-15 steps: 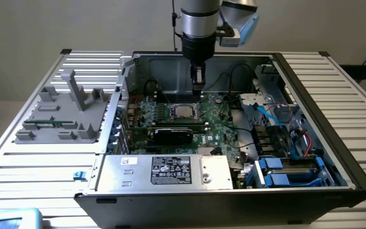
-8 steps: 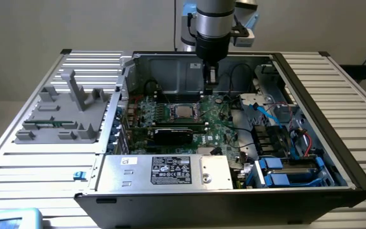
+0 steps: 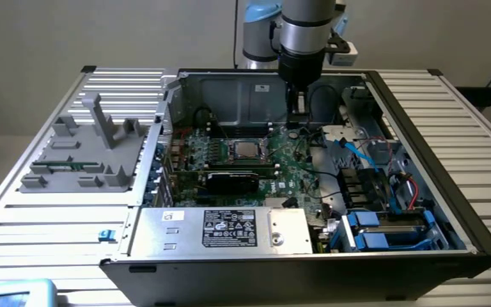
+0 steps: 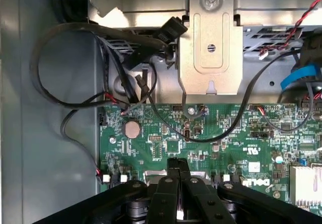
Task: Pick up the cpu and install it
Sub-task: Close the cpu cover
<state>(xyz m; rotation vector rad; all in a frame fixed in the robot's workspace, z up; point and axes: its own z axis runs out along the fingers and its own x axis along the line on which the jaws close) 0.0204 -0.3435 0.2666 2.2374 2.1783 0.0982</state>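
My gripper (image 3: 295, 120) hangs inside the open computer case (image 3: 416, 128), over the far end of the green motherboard (image 3: 301, 160). In the wrist view its black fingers (image 4: 171, 176) are pressed together, so the gripper (image 4: 177, 164) is shut with nothing visibly between them. The black socket frame with a shiny centre (image 3: 245, 149) lies on the board, toward the exterior view's left of the gripper and nearer the camera. The cpu is the shiny square in the socket.
A grey tray (image 3: 75, 160) with upright posts and a thin green memory stick (image 3: 58, 167) sits outside the case at the exterior view's left. Loose black cables (image 4: 75, 100), a metal bracket (image 4: 210, 53) and blue cables (image 3: 357, 153) crowd the case around the gripper.
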